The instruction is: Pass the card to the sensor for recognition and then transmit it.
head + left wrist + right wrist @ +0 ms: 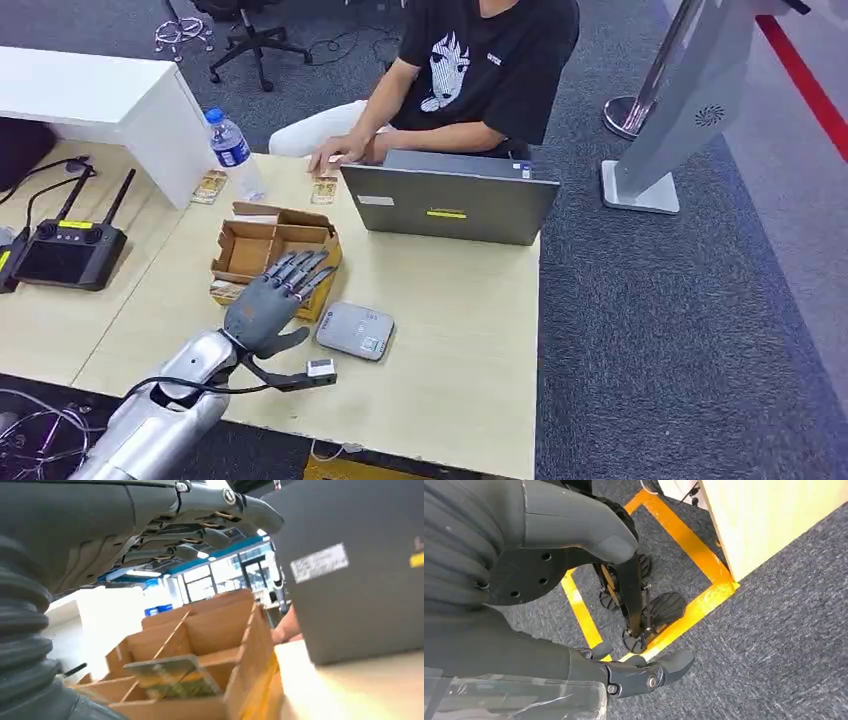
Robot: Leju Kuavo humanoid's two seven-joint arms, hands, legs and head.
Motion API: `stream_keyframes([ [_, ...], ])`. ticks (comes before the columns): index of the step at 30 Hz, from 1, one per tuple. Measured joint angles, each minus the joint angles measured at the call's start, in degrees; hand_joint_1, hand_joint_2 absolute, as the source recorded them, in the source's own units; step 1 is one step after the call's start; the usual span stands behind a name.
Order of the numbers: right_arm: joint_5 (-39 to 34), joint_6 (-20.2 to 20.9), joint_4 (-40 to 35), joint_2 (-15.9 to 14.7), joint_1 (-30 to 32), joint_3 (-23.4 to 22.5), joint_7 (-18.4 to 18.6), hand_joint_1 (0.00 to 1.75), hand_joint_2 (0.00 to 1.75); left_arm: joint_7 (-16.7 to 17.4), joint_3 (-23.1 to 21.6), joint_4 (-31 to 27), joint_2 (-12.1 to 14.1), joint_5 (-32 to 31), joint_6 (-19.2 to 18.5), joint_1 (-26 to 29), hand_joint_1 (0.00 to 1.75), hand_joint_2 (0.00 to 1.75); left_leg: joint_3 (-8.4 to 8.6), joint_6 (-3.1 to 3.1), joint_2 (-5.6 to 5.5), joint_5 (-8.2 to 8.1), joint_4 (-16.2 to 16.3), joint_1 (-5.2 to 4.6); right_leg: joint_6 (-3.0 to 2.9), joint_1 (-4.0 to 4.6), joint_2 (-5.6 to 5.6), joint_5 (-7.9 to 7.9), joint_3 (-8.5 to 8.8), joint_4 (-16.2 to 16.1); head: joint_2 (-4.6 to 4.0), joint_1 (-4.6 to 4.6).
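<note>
Over the cardboard box (272, 252) on the counter (460, 330) hovers the left hand (268, 300), fingers spread and straight, holding nothing. Directly beneath it, a card (172, 675) lies tilted in the box's near compartment, its long axis running across the compartment. The grey sensor (355, 330) sits just beside the box, toward the robot's right. Divider walls crowd the card. The right hand (574, 630) hangs by the floor, loosely apart, holding nothing, so the left is far nearer.

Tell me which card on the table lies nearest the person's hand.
The card beside the laptop's left corner, by the person's hand; the other card lies left of the water bottle.
</note>
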Motion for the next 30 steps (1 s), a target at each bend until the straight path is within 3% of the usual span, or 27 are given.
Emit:
stream_keyframes([
  [15,1.0,-0.3,0.0,0.0,0.1,-0.5,0.4,0.00,1.75,0.8,3.6,-0.5,2.1,0.6,1.9,2.1,0.00,1.75,-0.01,0.00,-0.02,0.00,0.0,0.00,0.00,0.00,-0.03,-0.01,0.00,0.0,0.00,0.00],
  [30,2.1,-0.8,0.0,0.0,0.0,-0.5,0.9,0.00,1.75,-0.9,6.9,4.2,-0.1,0.2,6.9,1.7,0.00,1.75,-0.01,0.00,-0.02,0.00,0.0,-0.01,0.01,-0.01,-0.03,-0.01,-0.01,0.0,0.00,0.02],
])
